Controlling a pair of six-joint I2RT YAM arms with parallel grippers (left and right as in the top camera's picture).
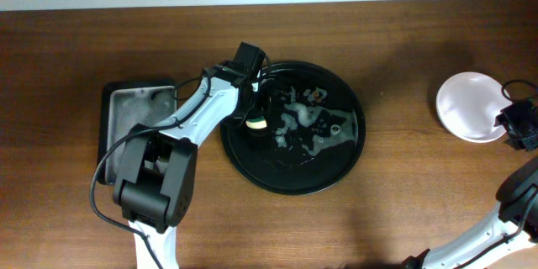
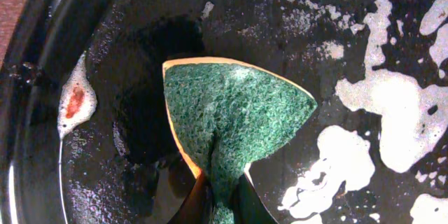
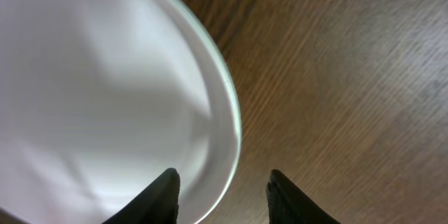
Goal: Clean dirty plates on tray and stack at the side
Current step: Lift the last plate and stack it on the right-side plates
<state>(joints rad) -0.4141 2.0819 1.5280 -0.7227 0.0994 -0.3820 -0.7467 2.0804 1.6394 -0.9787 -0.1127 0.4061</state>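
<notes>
- Plate (image 1: 469, 105) is lying flat, face up, well right of the tray (image 1: 286, 181).
- Tray is holding foam (image 2: 392, 112) and an orange smear (image 2: 75, 101).
- Left gripper (image 2: 222, 206) is pinching a green sponge (image 2: 238, 119) there.
- Right gripper (image 3: 224, 196) is gaping astride the plate rim.

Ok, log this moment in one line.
left gripper: shut on sponge, on tray | right gripper: open astride plate rim, on table | tray: foam, orange smear, no plates
</notes>
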